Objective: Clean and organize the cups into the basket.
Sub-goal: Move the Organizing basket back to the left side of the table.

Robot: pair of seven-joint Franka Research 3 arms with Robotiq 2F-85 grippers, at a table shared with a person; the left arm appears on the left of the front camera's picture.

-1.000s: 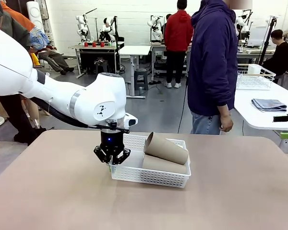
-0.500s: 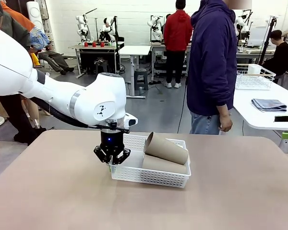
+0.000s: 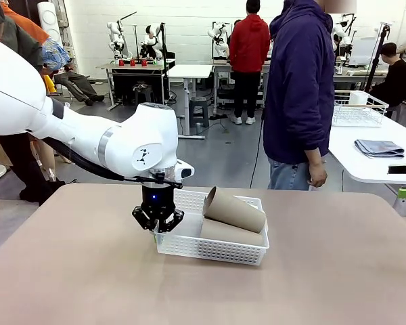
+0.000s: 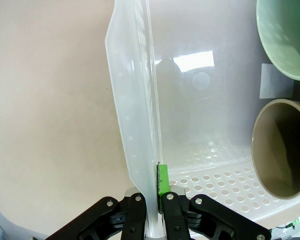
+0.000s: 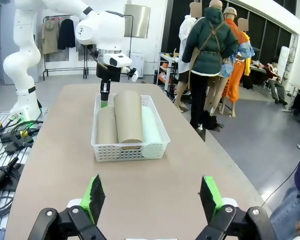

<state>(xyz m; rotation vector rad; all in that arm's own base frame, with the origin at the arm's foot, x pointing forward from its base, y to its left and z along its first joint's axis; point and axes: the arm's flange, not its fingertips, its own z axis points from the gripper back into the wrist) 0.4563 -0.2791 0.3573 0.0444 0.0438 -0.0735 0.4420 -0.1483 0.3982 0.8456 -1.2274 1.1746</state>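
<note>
Tan table (image 3: 68, 271), lab benches and people behind; basket (image 3: 210, 249) sits mid-table with three cups (image 3: 233, 209) lying on their sides inside, one stacked over the others. My left end effector (image 3: 157, 229) is clamped on the basket's left-end rim, wall pinched between the pads (image 4: 162, 180). My right end effector (image 5: 152, 197) hovers over the table, jaws wide, holding nothing, well back from the basket.

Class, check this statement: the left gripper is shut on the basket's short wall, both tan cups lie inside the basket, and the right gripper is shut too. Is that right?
Not quite. The right gripper is open, its green pads wide apart over bare table, as the right wrist view shows. The rest holds: the left gripper is shut on the basket wall, and both tan cups lie inside the basket.
</note>
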